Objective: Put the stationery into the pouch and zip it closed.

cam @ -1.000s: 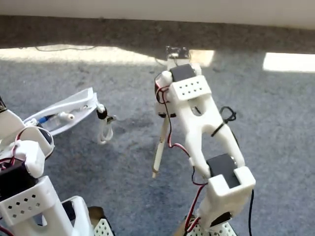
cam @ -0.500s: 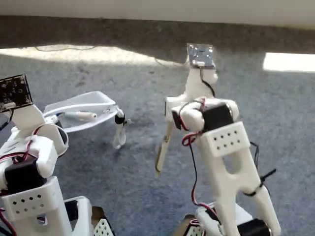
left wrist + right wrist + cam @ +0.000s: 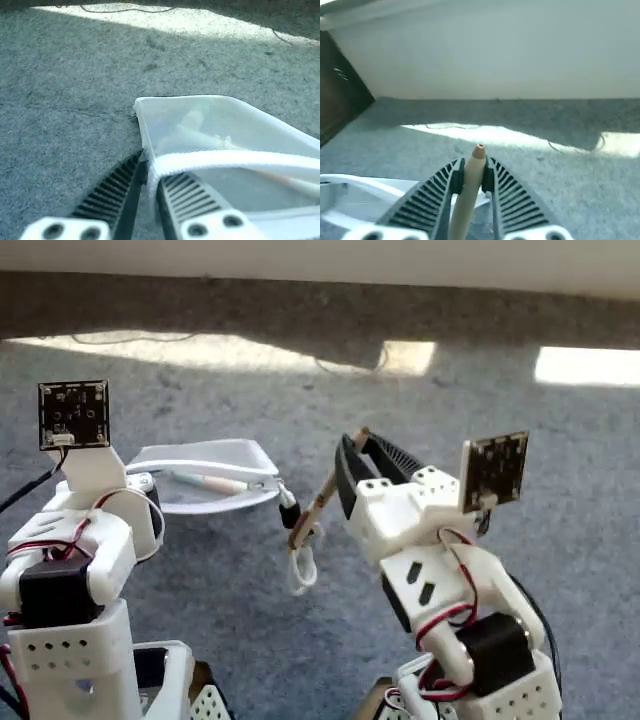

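The left claw (image 3: 148, 167) is pinching its two ribbed fingers shut on the white rim of the pouch (image 3: 215, 125), at one corner of the mesh bag. In the high view the pouch (image 3: 215, 458) is sitting left of centre in the frame, just beside the left arm (image 3: 70, 570), which is standing at the lower left, and its mouth is gaping open toward the near side. A pale pen (image 3: 215, 483) is lying inside it, showing through the mesh. A black zip pull (image 3: 288, 512) is hanging at the pouch's right corner, and a white loop strap (image 3: 301, 568) is dangling below it onto the grey, carpet-like desk (image 3: 200, 630).

The right claw (image 3: 472, 169) is gripping a tan pencil (image 3: 464, 207) between its black fingers, with the pencil's tip poking out past the fingertips. In the high view this claw (image 3: 357, 446) is sitting at the centre of the frame, and the pencil (image 3: 318, 502) is slanting down to the left, its lower end just beside the zip pull at the pouch's right corner. A strip of sunlight (image 3: 200, 350) is falling across the upper part of the desk.
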Robot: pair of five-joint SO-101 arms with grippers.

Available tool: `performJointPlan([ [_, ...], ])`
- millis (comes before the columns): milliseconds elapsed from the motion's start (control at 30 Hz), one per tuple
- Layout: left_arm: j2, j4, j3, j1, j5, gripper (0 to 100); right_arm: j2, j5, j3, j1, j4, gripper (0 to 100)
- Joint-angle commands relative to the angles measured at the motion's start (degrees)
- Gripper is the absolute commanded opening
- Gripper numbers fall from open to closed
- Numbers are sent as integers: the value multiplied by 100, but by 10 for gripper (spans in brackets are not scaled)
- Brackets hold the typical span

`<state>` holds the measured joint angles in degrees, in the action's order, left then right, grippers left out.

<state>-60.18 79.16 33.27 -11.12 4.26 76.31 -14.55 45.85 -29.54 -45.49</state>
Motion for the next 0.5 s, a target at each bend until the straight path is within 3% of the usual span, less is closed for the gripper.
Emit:
performJointPlan([
  [0, -57, 18, -347, 119, -44, 7, 681, 53, -57, -479, 365, 5],
  [267, -57, 132, -347, 119, -132, 7, 1103, 466, -4, -1262, 1815, 5],
  [467, -66, 97, -180, 92, -158, 7, 998, 774, 699, -1367, 3415, 5],
])
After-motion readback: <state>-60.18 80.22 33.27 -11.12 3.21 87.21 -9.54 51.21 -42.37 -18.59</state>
